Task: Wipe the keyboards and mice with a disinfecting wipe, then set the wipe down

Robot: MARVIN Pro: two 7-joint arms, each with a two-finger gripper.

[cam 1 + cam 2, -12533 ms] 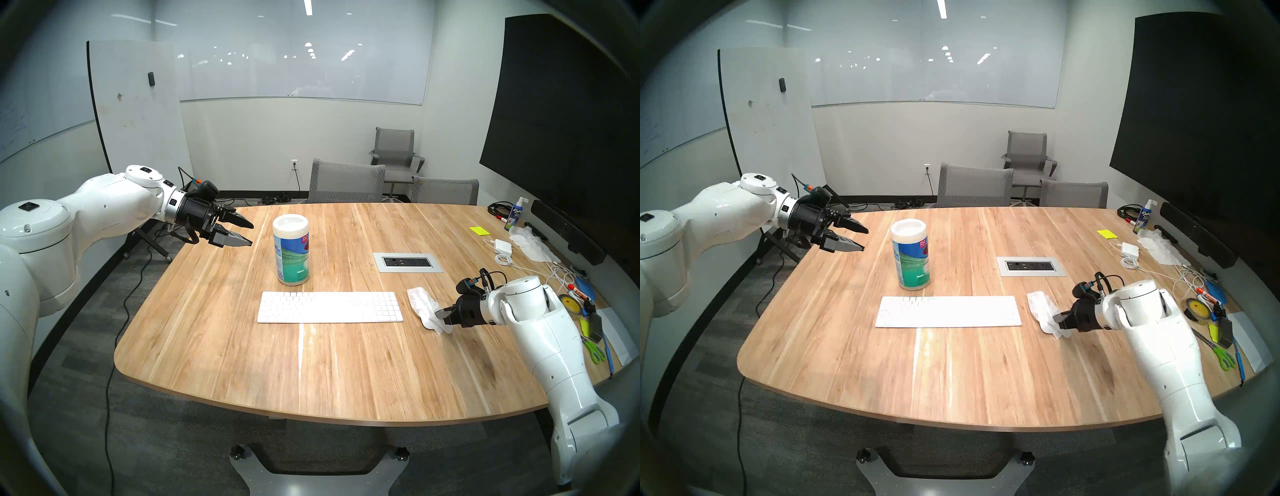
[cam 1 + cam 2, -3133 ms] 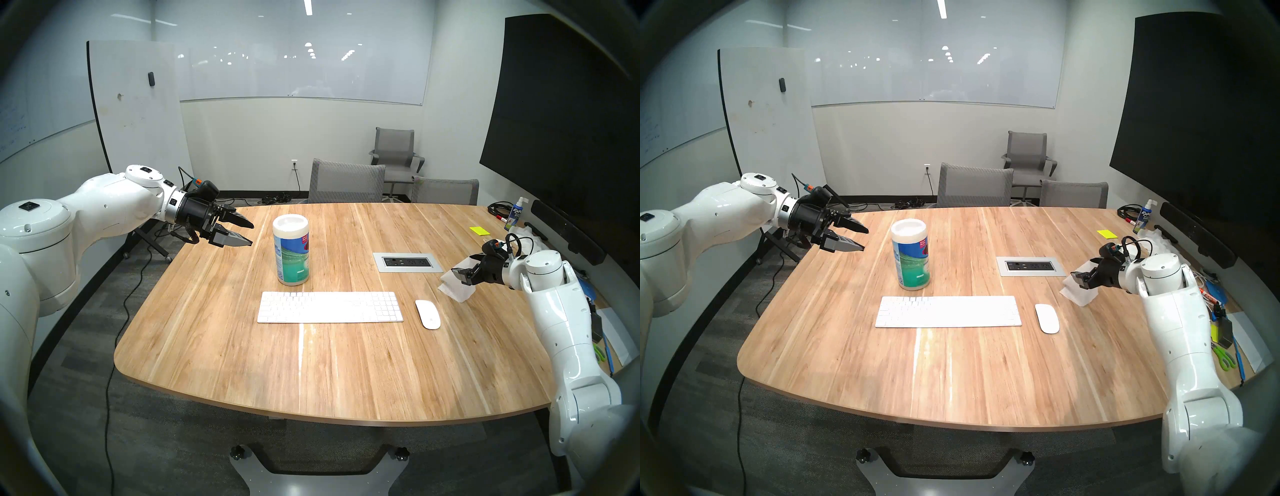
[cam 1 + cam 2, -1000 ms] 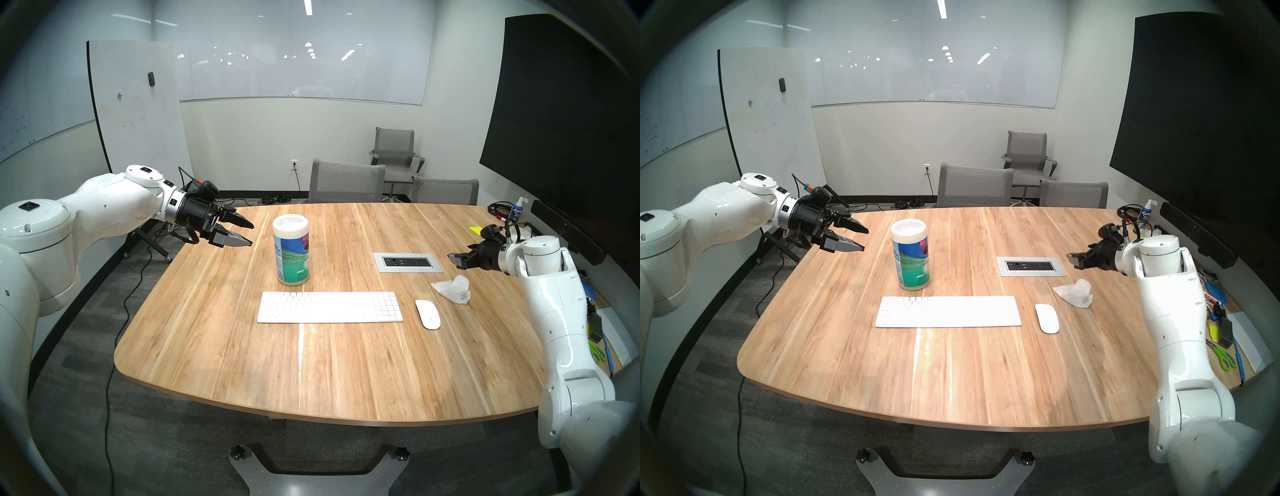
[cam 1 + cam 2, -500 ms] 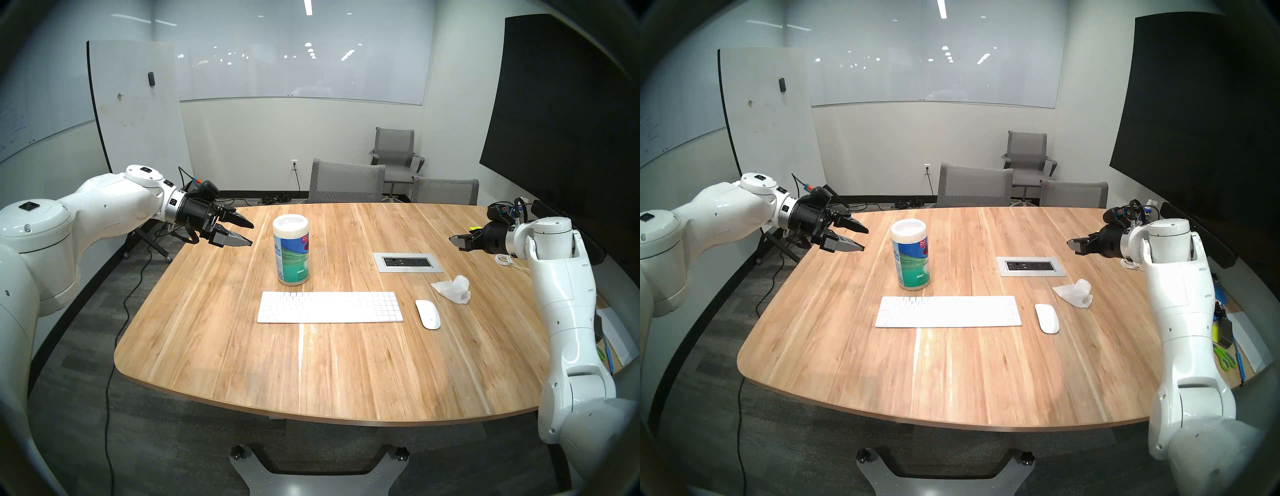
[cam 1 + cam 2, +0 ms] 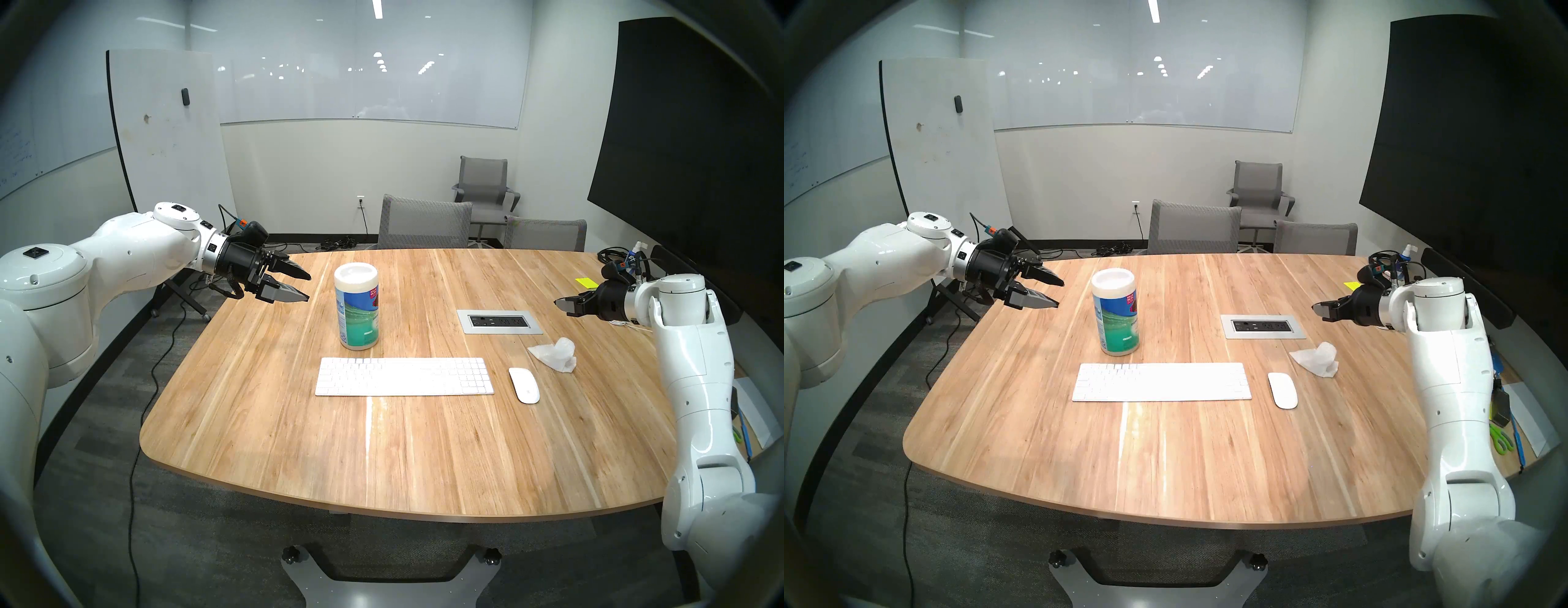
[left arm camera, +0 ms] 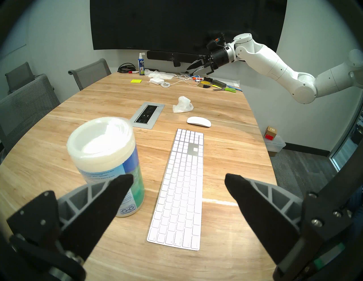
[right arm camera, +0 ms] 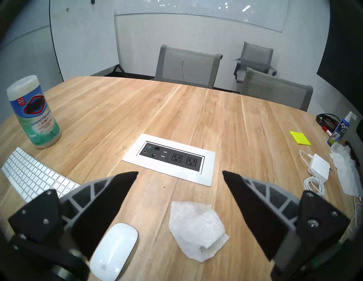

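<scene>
Both jaws spread wide and empty: right gripper (image 7: 179, 172) hangs above crumpled white wipe (image 7: 197, 229), left gripper (image 6: 178, 176) above long white keyboard (image 6: 180, 188).

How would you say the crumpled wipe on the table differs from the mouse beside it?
The wipe is a crumpled, textured, irregular heap; the mouse is a smooth, glossy oval. The wipe bunches upward; the mouse lies low and flat. Both are white, rest apart on the table, and neither is held.
</scene>
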